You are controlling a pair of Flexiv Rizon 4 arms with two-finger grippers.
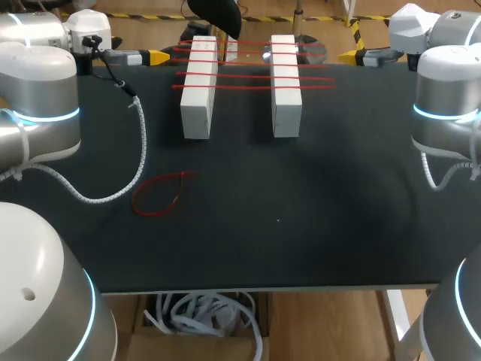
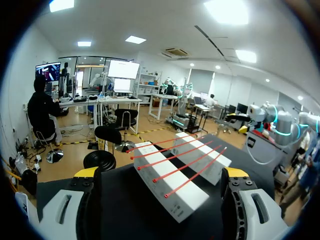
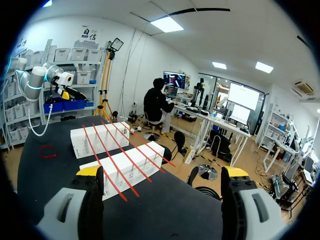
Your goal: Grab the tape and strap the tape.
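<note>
A red tape loop lies flat on the black table, left of the middle; the right wrist view shows this loop far off beside the blocks. Two white blocks stand side by side at the back, with several red straps stretched across both. My left gripper is at the back left edge, open and empty, with the blocks ahead of it. My right gripper is at the back right edge, open and empty, facing the blocks.
A white coiled cable from my left arm hangs over the table's left part, close to the tape loop. The table's front edge runs below the loop. Bare black surface lies in front of the blocks.
</note>
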